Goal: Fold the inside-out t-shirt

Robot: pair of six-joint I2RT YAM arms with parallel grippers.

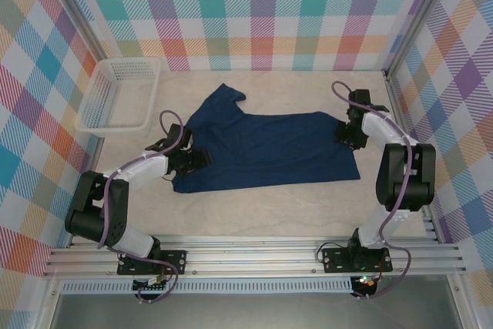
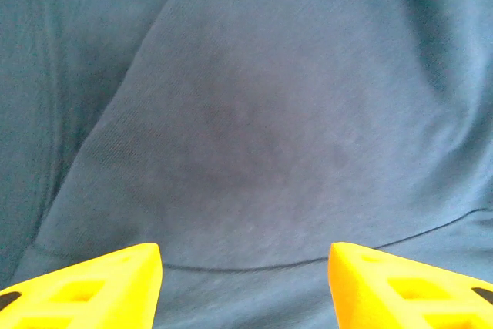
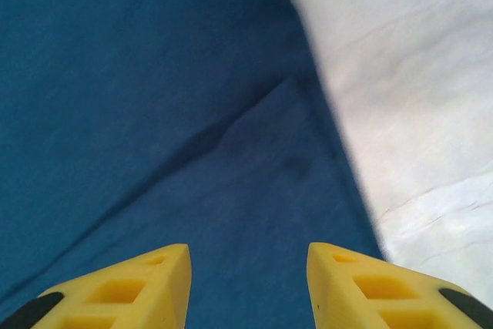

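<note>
The inside-out t-shirt (image 1: 262, 148) is dark navy and lies folded in half lengthwise across the middle of the table, one sleeve pointing up at the back left. My left gripper (image 1: 194, 159) is moving above the shirt's left edge, and its yellow fingers (image 2: 92, 287) stand apart over the navy cloth (image 2: 254, 129) with nothing pinched between them. Over at the shirt's right edge my right gripper (image 1: 344, 133) is moving too. Its yellow fingers (image 3: 131, 290) are also spread above the fabric (image 3: 154, 98), close to the hem where the pale table (image 3: 416, 90) begins.
A white mesh basket (image 1: 123, 92) stands at the back left corner. Checkered walls enclose the table on three sides. Bare tabletop (image 1: 262, 213) lies between the shirt and the arm bases.
</note>
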